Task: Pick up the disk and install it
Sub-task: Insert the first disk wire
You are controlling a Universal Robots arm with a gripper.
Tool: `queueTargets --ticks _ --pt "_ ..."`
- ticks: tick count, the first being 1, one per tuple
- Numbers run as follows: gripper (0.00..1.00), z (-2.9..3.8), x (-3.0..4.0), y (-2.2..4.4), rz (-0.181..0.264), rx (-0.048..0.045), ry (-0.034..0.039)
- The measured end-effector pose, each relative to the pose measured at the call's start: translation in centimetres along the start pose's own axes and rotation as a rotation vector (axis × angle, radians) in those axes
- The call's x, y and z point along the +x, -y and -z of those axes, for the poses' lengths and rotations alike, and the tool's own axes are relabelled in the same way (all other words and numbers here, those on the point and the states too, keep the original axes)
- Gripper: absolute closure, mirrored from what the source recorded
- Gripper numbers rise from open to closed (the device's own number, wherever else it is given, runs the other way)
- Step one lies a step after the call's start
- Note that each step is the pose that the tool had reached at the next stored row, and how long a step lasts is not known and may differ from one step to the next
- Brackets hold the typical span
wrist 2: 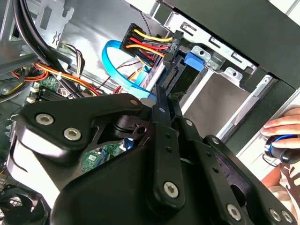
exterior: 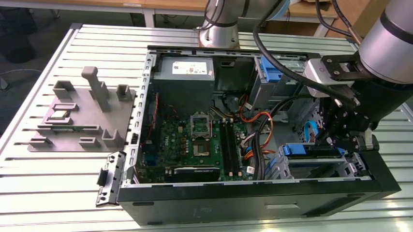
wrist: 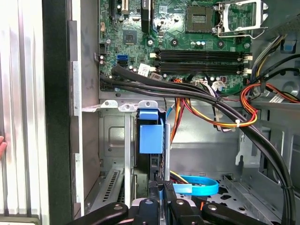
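Note:
The disk [exterior: 308, 151] sits in the drive cage at the front corner of the open computer case [exterior: 258, 200], on the exterior view's right. Its blue carrier [wrist: 151, 133] faces the first wrist view, with the drive edge-on below it. In the second wrist view the disk's connector edge [wrist 2: 169, 77] lies just past my fingertips. My gripper [exterior: 337, 142] reaches down into the case right at the disk's end. Its black fingers [wrist: 155, 199] stand close together, shut, tips at the disk's near edge [wrist: 157, 166]. I cannot tell if anything is pinched between them.
Thick black cables [wrist: 197, 91] and orange and yellow wires [wrist: 243, 110] cross above the cage. A blue flat cable [wrist: 199, 187] loops beside my fingers. Motherboard [exterior: 193, 140] and grey power supply [exterior: 184, 70] fill the case. A grey fixture plate [exterior: 77, 116] lies left. A hand [wrist 2: 281, 126] rests outside the case.

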State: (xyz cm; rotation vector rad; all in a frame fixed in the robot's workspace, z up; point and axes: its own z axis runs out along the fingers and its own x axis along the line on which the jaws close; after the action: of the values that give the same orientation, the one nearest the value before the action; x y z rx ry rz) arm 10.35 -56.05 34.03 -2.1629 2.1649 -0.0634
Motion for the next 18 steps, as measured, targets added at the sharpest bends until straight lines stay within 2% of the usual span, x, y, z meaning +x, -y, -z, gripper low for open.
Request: queueTargets --ticks 18 --pt "0.84 -0.42 0.01 -0.04 0.0 0.0 0.0002"
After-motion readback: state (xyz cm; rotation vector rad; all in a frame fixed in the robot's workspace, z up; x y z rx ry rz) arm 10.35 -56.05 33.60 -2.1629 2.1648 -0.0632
